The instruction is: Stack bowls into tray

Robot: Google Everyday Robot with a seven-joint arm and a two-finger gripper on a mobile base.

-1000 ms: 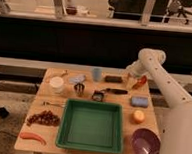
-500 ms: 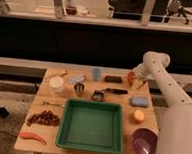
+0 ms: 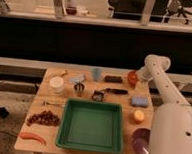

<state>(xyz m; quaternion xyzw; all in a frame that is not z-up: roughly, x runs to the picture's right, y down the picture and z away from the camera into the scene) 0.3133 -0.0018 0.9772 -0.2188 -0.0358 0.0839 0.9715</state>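
Note:
The orange-red bowl (image 3: 132, 78) stands tilted on edge at the back right of the wooden table (image 3: 48, 95). My gripper (image 3: 138, 75) is right against it, at the end of the white arm (image 3: 161, 89), and is open. The dark purple bowl (image 3: 140, 140) sits at the front right corner, partly hidden behind my arm's base. The green tray (image 3: 91, 125) lies empty at the front middle of the table, left of the purple bowl.
Around the tray are a white lidded cup (image 3: 57, 83), a metal cup (image 3: 79, 88), a blue cup (image 3: 96, 74), a blue sponge (image 3: 139, 101), an orange fruit (image 3: 138, 116), dark red grapes (image 3: 43, 118) and a red chili (image 3: 32, 136).
My gripper has moved down. The arm's elbow has swung to the right. Everything else stays put.

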